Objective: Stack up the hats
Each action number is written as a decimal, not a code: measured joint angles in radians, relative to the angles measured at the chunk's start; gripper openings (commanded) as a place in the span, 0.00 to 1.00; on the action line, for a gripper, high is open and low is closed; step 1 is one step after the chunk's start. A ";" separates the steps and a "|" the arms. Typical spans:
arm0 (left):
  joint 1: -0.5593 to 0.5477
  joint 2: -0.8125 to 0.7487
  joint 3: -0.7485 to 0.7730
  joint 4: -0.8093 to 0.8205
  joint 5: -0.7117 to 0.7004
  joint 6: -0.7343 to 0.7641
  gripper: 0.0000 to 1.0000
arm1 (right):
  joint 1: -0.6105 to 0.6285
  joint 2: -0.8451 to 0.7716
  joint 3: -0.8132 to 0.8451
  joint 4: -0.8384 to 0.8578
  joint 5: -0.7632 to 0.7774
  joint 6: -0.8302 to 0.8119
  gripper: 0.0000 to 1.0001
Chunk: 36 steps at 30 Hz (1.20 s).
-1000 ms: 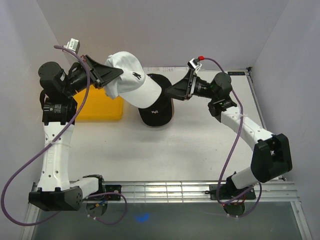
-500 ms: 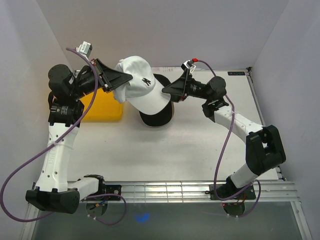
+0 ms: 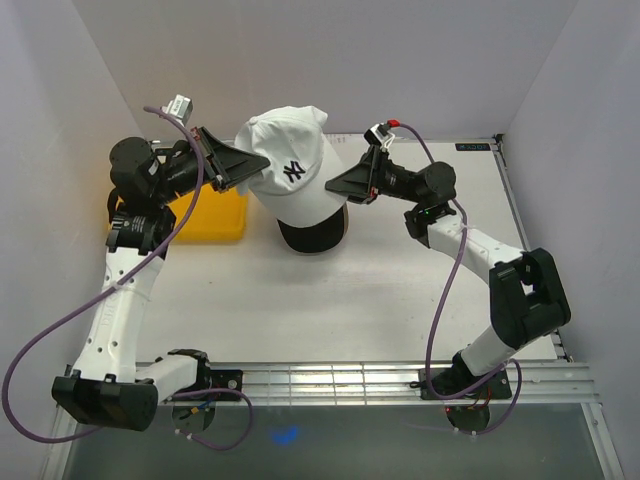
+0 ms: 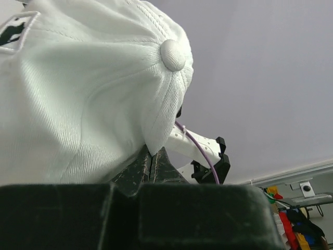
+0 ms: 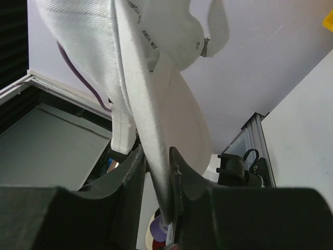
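- The left claw (image 3: pixel 262 163) pinches the white cap (image 3: pixel 290 170), the right claw (image 3: pixel 332 186) clamps its brim, probably keeping it spread.
- The black cap (image 3: pixel 312 236) lies below both claws.

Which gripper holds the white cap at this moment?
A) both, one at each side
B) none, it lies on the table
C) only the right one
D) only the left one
A: the left gripper is shut on the crown fabric of the white cap, and the right gripper pinches its brim.
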<state>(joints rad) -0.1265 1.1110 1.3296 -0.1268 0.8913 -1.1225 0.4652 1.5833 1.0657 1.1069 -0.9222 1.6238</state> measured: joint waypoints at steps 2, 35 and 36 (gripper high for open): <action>0.000 0.012 -0.005 0.000 -0.013 0.003 0.00 | 0.000 -0.007 -0.016 0.016 0.003 0.010 0.19; -0.003 -0.069 0.052 -0.076 -0.336 0.121 0.85 | 0.001 -0.021 0.037 0.030 0.434 0.336 0.08; -0.003 -0.085 0.031 -0.066 -0.341 0.119 0.85 | 0.001 -0.021 0.048 0.024 0.443 0.336 0.08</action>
<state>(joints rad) -0.1291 1.0264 1.3602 -0.1925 0.5499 -1.0031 0.4660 1.5623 1.1133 1.1309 -0.4797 1.9594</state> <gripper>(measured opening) 0.843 0.131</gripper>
